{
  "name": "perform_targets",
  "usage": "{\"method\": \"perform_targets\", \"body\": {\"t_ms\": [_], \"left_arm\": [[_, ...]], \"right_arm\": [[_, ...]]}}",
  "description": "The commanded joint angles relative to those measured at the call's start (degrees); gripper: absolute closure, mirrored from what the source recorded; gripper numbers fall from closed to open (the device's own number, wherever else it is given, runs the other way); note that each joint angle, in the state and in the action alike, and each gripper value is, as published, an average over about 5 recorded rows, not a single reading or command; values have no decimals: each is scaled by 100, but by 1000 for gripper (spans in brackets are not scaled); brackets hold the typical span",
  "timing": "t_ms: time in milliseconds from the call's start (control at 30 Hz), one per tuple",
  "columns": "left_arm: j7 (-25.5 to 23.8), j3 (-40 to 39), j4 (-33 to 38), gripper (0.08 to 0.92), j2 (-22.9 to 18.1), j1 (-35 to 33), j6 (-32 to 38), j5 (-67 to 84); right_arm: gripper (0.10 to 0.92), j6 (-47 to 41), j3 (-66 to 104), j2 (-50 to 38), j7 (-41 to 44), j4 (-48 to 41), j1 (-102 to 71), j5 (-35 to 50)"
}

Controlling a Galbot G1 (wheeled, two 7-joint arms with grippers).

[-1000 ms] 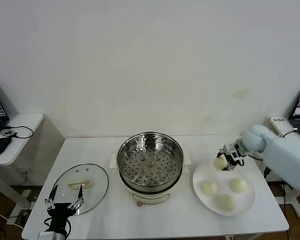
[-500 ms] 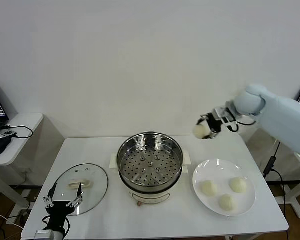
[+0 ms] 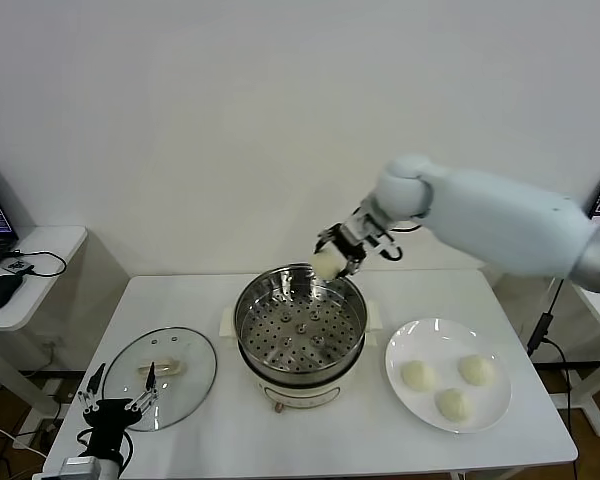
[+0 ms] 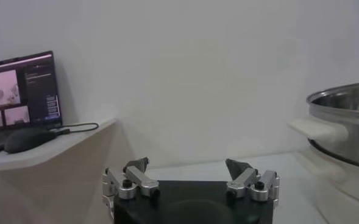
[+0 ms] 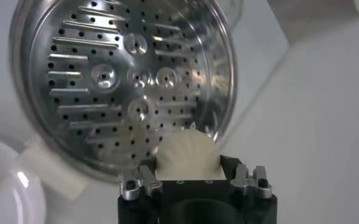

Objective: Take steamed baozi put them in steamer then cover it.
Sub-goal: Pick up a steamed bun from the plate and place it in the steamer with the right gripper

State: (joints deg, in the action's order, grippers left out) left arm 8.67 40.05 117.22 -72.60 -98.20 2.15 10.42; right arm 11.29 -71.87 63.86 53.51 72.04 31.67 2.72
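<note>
Head view: the right gripper [image 3: 332,258] is up over the far rim of the steamer [image 3: 300,325]; its fingers are closed around one bun [image 3: 326,264]
Bun in the fingers: round and cream-white; it sits right between the two fingers, with the holey tray [image 5: 124,91] below it in the right wrist view
Other buns: three more buns [image 3: 446,382] lie on the white plate [image 3: 400,350], well apart from the fingers, off to the robot's right of the pot
How the bun will handle: I think it is light and soft, and it could squash or tear; a gentle hold on its round sides looks best; a hard squeeze could dent it
Cover: the glass cover [image 3: 163,365] lies flat on the table [image 3: 310,440]; its cream handle [image 3: 161,369] in the middle looks like the place to grab it; the glass could break if dropped, I think
Left gripper: the left gripper [image 3: 115,404] hangs just beside the near edge of the cover; its fingers are spread wide apart and hold nothing
Change: a second ago the right gripper was down at the plate with this bun; now it has carried the bun up and across to the steamer; the left gripper has hardly moved
</note>
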Motion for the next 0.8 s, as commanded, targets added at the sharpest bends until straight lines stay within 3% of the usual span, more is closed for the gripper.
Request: {"method": "perform_targets", "body": {"t_ms": [33, 667, 800], "left_arm": [[-2, 18, -8, 177, 1, 2, 5, 9], [-2, 52, -75, 177, -31, 58, 14, 21], [0, 48, -90, 177, -38, 58, 18, 18]], "right_arm": [[355, 652, -312, 684, -107, -322, -59, -493], [346, 1632, -62, 1093, -485, -1397, -798, -1764], [302, 1672, -54, 1086, -542, -1424, -865, -1753]]}}
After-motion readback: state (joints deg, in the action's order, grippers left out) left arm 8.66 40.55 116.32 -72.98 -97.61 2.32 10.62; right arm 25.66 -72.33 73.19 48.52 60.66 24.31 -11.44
